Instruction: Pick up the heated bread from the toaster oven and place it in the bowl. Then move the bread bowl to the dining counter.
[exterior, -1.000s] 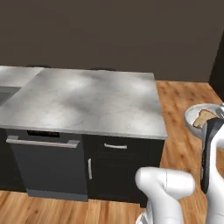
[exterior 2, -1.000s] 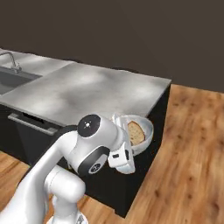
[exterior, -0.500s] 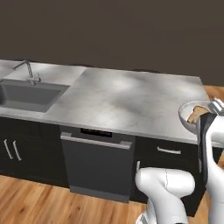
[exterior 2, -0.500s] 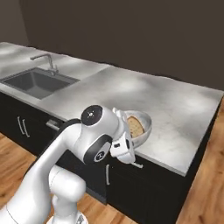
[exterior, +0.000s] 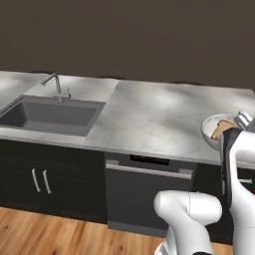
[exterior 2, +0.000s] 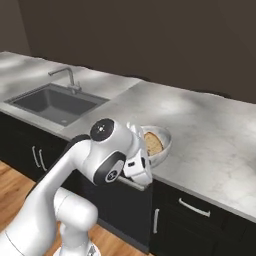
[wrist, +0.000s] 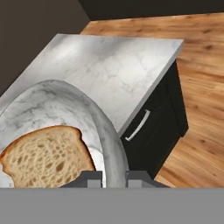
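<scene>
The gripper (wrist: 113, 175) pinches the bowl (wrist: 103, 127) by its rim, just over the dining counter (exterior: 149, 119) edge, the heated bread (wrist: 48, 153) inside. A single-sided hold like this could tip it, I'd judge. The bread lies flat, long axis along the rim, crust toward the counter.

You're looking at a glossy white arm (exterior 2: 75, 165) with rounded, bulbous links, lower left of the right base view. A dark round cap with a small pale centre dot marks one joint, and dark bands separate links. The hand (wrist: 114, 178) shows two small grey finger tips bottom centre.
</scene>
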Tool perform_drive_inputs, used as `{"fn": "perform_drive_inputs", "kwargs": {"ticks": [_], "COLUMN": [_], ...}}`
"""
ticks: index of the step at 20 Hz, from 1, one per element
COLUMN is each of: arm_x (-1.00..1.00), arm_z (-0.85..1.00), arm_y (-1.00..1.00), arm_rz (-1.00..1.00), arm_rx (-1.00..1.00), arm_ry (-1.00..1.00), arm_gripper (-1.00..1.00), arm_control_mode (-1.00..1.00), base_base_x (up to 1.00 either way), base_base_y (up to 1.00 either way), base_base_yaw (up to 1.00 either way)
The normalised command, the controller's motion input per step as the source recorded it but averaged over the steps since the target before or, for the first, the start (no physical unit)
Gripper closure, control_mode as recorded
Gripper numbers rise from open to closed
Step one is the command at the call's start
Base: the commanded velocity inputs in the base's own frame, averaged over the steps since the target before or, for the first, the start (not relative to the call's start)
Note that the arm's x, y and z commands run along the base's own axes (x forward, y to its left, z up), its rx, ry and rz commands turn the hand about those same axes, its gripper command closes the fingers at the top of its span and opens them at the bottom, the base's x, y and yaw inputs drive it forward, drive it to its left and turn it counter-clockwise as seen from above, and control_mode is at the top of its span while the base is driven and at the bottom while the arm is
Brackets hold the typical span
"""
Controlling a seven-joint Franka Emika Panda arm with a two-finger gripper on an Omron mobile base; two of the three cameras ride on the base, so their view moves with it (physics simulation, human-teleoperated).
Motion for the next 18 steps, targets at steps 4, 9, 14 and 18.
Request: {"fn": "perform_drive_inputs", "kwargs": {"ticks": [4, 9, 14, 18], "arm_x": [0.00, 0.00, 0.33, 1.00], "arm_z": [0.00, 0.00, 0.00, -0.03], "arm_y": [0.00, 0.00, 0.00, 0.00], "arm_rz": [0.00, 0.00, -0.01, 0.00], "arm_rx": [0.00, 0.00, 0.08, 0.21], "arm_ry": [0.00, 0.00, 0.00, 0.02], "arm_gripper": [1.00, 1.00, 1.00, 1.00], "arm_control_mode": [1.00, 1.00, -1.00, -1.00], "base_base_x": [0.60, 0.70, 0.44, 0.00], "base_base_y": [0.00, 0.00, 0.00, 0.00], "base_base_yaw": [0.00, -0.04, -0.03, 0.00]}}
